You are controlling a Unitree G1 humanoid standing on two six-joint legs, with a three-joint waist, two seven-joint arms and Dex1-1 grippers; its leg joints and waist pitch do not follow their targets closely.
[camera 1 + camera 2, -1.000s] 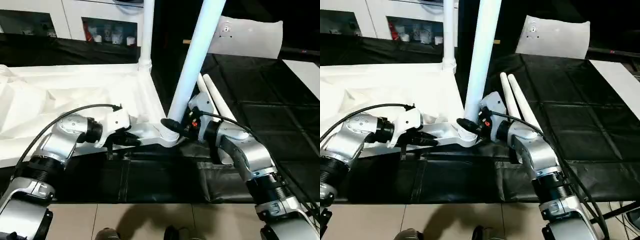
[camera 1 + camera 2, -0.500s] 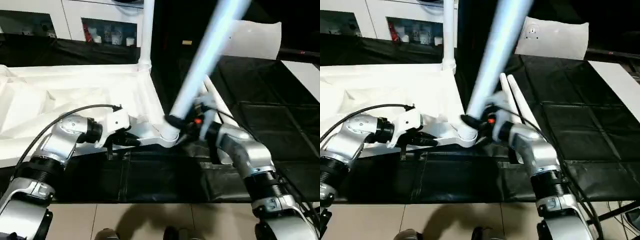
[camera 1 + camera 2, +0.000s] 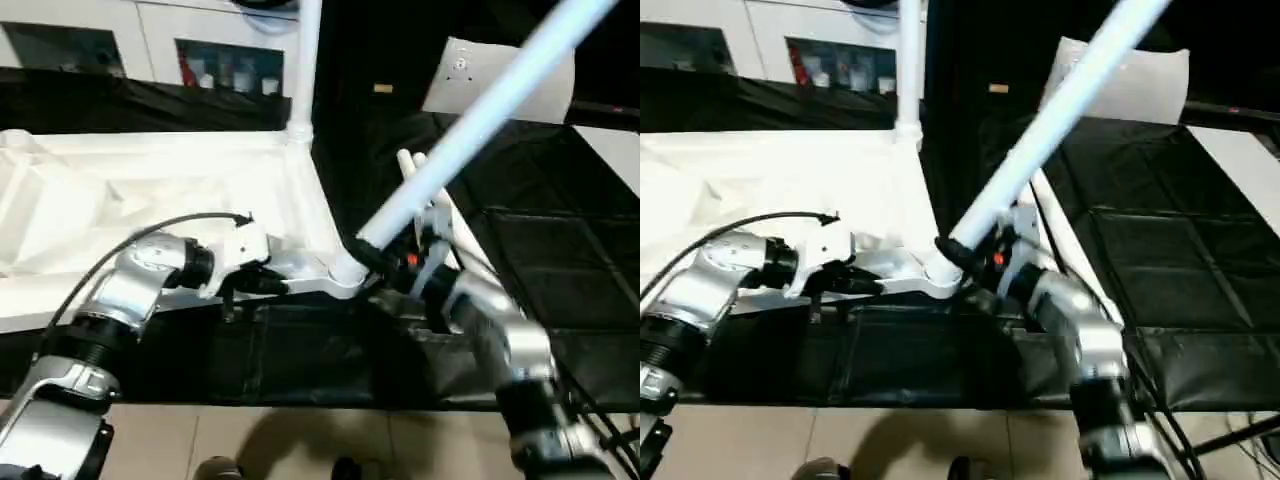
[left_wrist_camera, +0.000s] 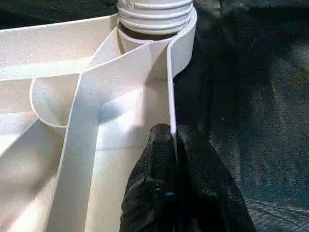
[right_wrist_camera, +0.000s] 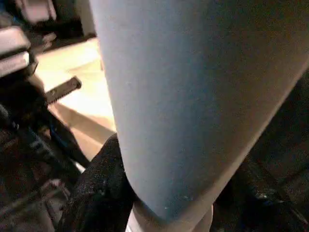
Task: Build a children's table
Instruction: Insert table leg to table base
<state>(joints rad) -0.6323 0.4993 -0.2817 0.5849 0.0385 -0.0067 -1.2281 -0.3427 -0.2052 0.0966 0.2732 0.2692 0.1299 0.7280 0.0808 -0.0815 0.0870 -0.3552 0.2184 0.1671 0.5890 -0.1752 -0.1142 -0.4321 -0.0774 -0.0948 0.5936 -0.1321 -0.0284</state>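
The white tabletop (image 3: 120, 200) lies upside down on the left, ribbed side up. One leg (image 3: 305, 60) stands upright in its far corner socket. My left gripper (image 3: 265, 283) is shut on the thin rim (image 4: 170, 96) close to the near corner socket (image 3: 345, 272). A second long white leg (image 3: 480, 115) leans steeply to the right, its threaded foot at that socket. My right gripper (image 3: 378, 262) is shut around this leg just above the foot, black fingers (image 5: 96, 183) on either side. Two more legs (image 3: 445, 205) lie on the black mat behind my right arm.
A white cabinet with dark compartments (image 3: 225, 65) stands at the back. A white pillow-like slab (image 3: 480, 80) rests at the back right. Black matting (image 3: 570, 260) covers the work surface on the right. Tiled floor (image 3: 300, 440) runs along the near edge.
The leg in my right gripper has swung from nearly upright to a steep lean to the right, and my right forearm turned with it. My left gripper kept its hold on the rim.
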